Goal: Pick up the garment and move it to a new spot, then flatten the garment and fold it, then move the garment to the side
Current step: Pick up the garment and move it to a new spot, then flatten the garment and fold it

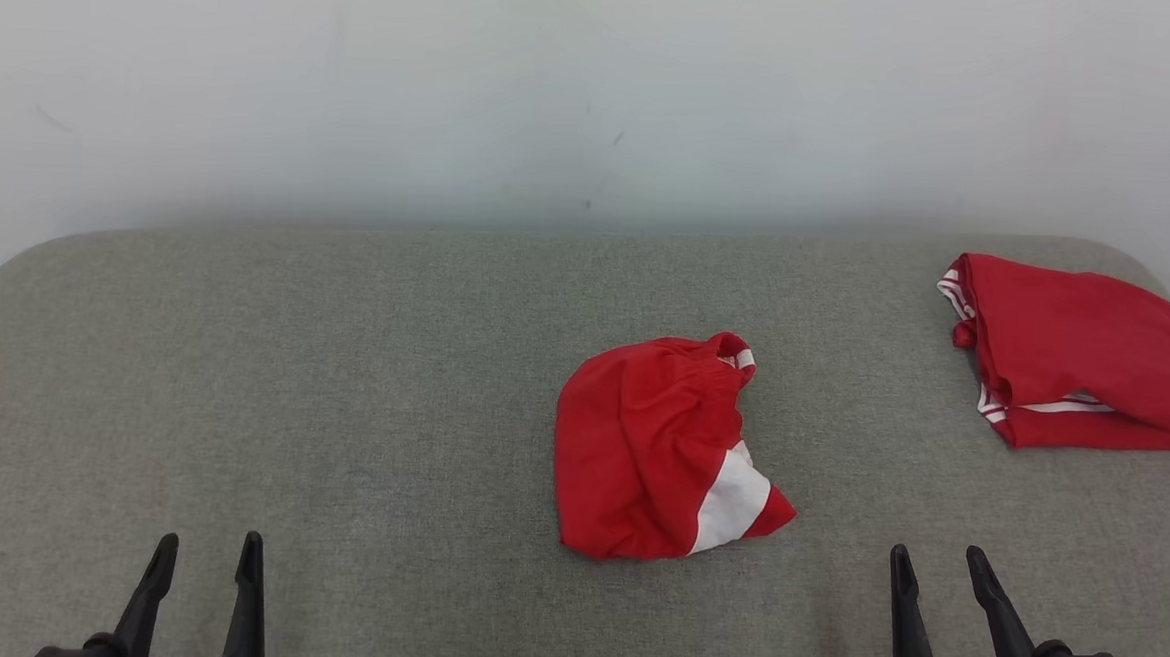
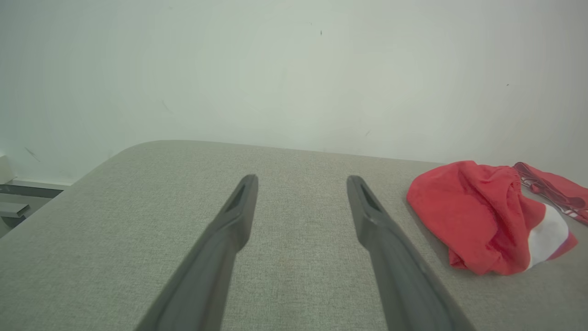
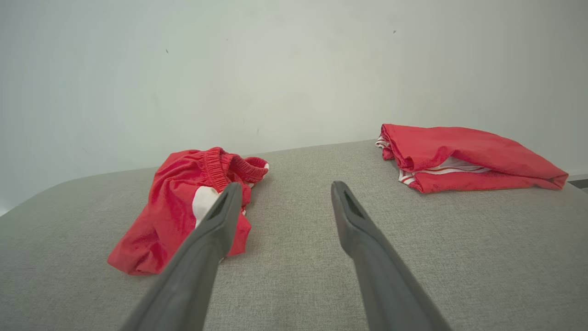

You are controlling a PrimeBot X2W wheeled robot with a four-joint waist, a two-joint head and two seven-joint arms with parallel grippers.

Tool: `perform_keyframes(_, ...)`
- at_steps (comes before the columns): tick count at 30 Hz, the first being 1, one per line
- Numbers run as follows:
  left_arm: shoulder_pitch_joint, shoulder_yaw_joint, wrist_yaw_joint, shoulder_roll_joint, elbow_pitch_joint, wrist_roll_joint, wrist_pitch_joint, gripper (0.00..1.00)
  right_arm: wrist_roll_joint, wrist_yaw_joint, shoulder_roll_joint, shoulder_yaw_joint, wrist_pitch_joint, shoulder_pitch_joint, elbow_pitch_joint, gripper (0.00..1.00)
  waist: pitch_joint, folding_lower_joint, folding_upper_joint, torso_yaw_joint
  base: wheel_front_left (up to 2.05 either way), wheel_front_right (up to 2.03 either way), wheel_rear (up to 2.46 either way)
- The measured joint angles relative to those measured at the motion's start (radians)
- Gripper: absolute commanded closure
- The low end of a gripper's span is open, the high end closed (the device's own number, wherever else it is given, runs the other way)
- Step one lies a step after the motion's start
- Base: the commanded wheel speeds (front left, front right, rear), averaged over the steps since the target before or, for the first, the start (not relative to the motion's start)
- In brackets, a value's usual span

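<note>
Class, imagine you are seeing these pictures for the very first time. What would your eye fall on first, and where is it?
A crumpled red garment with a white panel lies in the middle of the grey padded surface, bright against it. A folded red garment with white stripes sits at its far right corner. The left gripper and right gripper stand open and empty at the near edge.

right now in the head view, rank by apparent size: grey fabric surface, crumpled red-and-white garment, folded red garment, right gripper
1. grey fabric surface, largest by far
2. crumpled red-and-white garment and folded red garment: alike, folded one farther and cropped, so tied
3. right gripper, smallest
</note>
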Motion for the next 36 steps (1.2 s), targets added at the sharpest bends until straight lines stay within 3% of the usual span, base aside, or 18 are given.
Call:
perform_keyframes(29,-0.013,0.021,-0.021,-0.028,0.043,0.024,0.0,0.0,0.006,0.0,0.0,-0.003,0.004,-0.002,0.024,0.0,0.002,0.0,0.0,-0.003,0.0,0.0,0.0)
perform_keyframes(36,-0.03,0.012,-0.028,-0.038,0.05,0.037,0.0,0.0,0.009,0.0,-0.023,0.027,0.018,-0.115,0.066,0.0,0.013,0.0001,0.0001,0.021,0.0,0.0,0.0)
